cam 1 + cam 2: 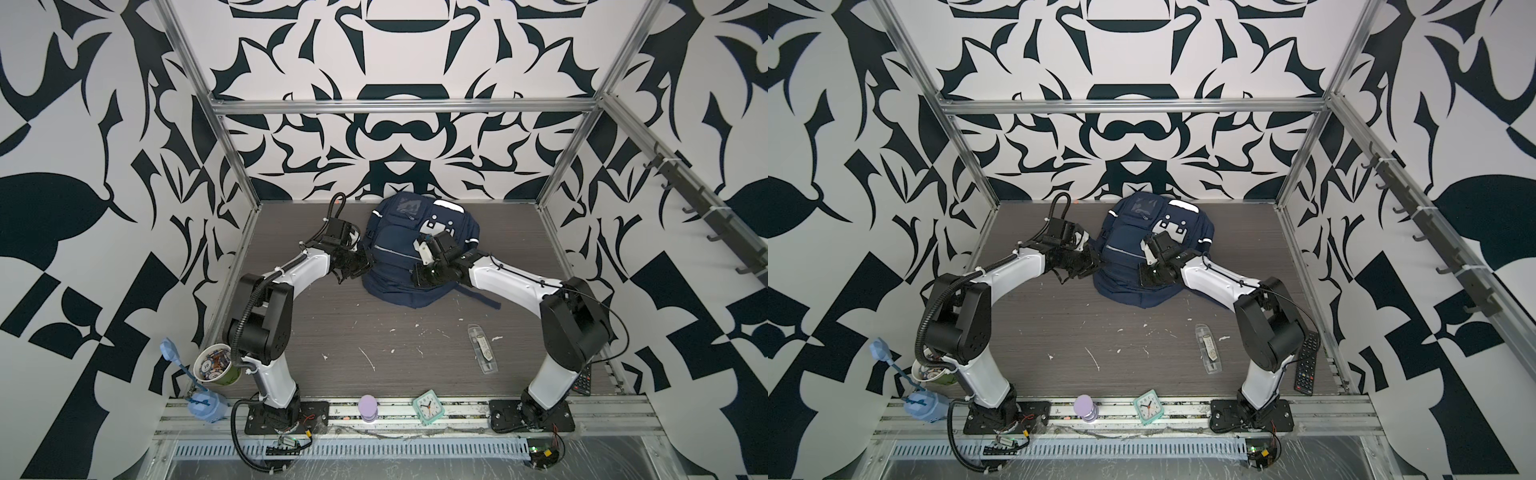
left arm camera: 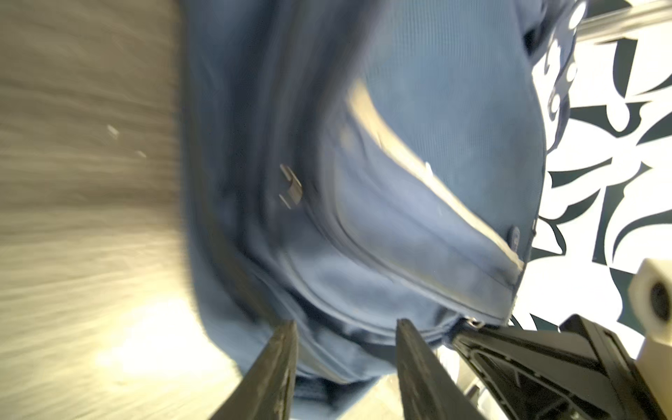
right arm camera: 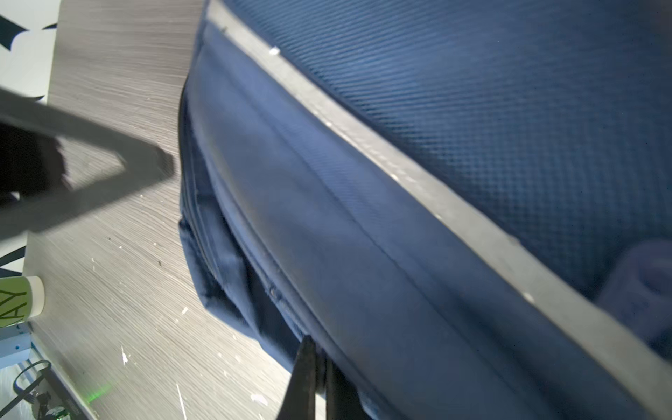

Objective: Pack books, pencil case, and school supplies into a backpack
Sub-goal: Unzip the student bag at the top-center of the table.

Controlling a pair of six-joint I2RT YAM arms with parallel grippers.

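The navy backpack (image 1: 409,253) (image 1: 1142,249) lies flat at the back middle of the table and fills both wrist views (image 2: 400,182) (image 3: 472,145). My left gripper (image 1: 353,268) (image 1: 1079,268) (image 2: 346,323) is at the backpack's left edge. It is open, with nothing between its fingers, and blue fabric lies just beyond the tips. My right gripper (image 1: 417,277) (image 1: 1147,275) (image 3: 318,349) is shut, its tips pinching the backpack's near seam edge. The school supplies packet (image 1: 482,347) (image 1: 1209,348) lies on the table, front right. The books and the pencil case are out of view.
A black remote (image 1: 1307,361) lies beside the right arm's base. A teal alarm clock (image 1: 428,405) and a purple bottle (image 1: 369,408) stand on the front rail. A paper cup (image 1: 216,365) and a blue figure (image 1: 203,403) are at the front left.
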